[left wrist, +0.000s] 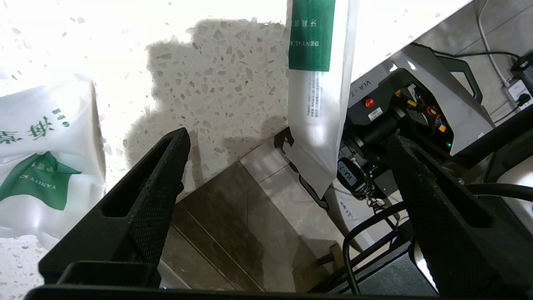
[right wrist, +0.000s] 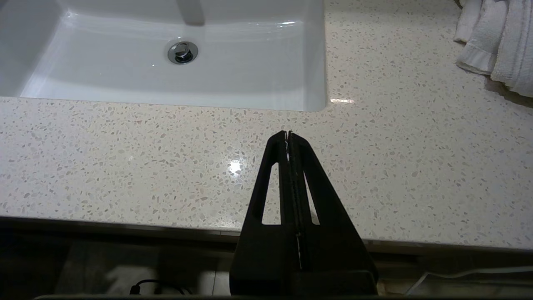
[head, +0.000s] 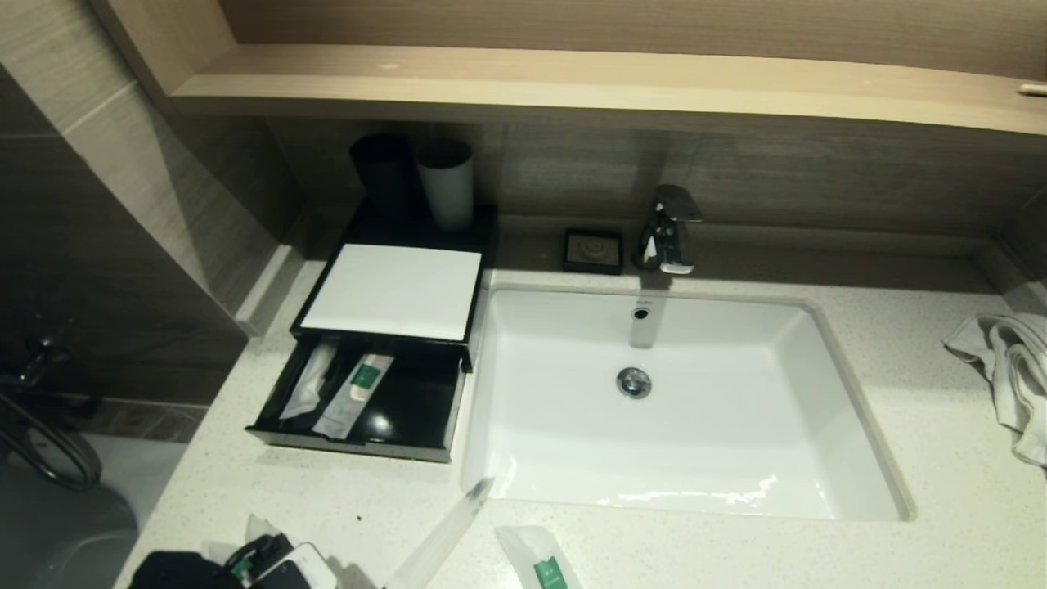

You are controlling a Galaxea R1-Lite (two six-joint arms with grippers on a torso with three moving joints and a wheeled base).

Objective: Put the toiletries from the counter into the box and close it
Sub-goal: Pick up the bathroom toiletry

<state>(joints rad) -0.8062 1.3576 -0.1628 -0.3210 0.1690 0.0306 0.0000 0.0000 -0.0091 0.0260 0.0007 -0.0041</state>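
Observation:
The black box point(head: 393, 245) stands left of the sink with its drawer point(head: 360, 442) pulled open; two packets point(head: 353, 394) lie in the drawer. Near the counter's front edge lie a long clear packet point(head: 442, 540) and a green-labelled packet point(head: 544, 566). My left gripper point(left wrist: 287, 139) is open and empty over the counter's front edge. Between its fingers is a dental kit packet point(left wrist: 316, 83) that overhangs the edge, and off to the left is a vanity kit packet point(left wrist: 41, 158). My left arm point(head: 245, 564) shows at the bottom left. My right gripper point(right wrist: 288, 133) is shut and empty, well above the front counter.
A white sheet point(head: 397, 290) covers the box top, with two cups point(head: 446, 184) behind it. The white sink point(head: 679, 466), the tap point(head: 669, 229) and a small black dish point(head: 593, 249) are in the middle. A white towel point(head: 1010, 368) lies at the right.

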